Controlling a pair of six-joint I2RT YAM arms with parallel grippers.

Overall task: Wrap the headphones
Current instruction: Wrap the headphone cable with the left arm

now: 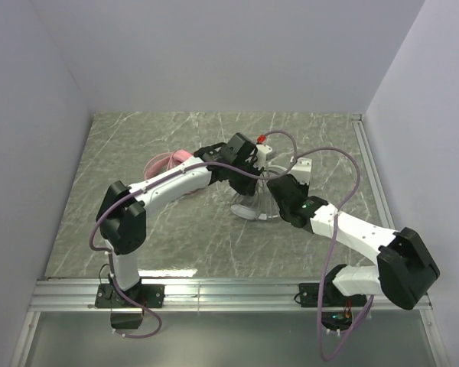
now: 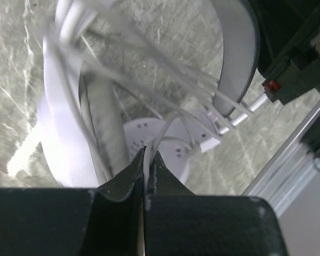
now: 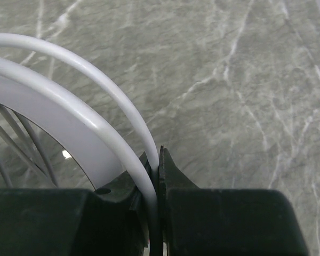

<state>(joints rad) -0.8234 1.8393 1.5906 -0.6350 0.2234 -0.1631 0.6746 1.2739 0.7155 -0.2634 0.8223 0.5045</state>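
No legible text or labels anywhere

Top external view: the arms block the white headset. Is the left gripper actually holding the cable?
Observer: Yes. The left wrist view shows the left gripper shut on the thin white cable, pinched between its black fingers.
Operator: Any wraps on yet?
Observer: Several strands stretch across the white over-ear headset from side to side. They are too blurred to count.
Operator: Right side?
Observer: The right wrist view shows the right gripper shut on the white curved headband, clamped at its lower end.
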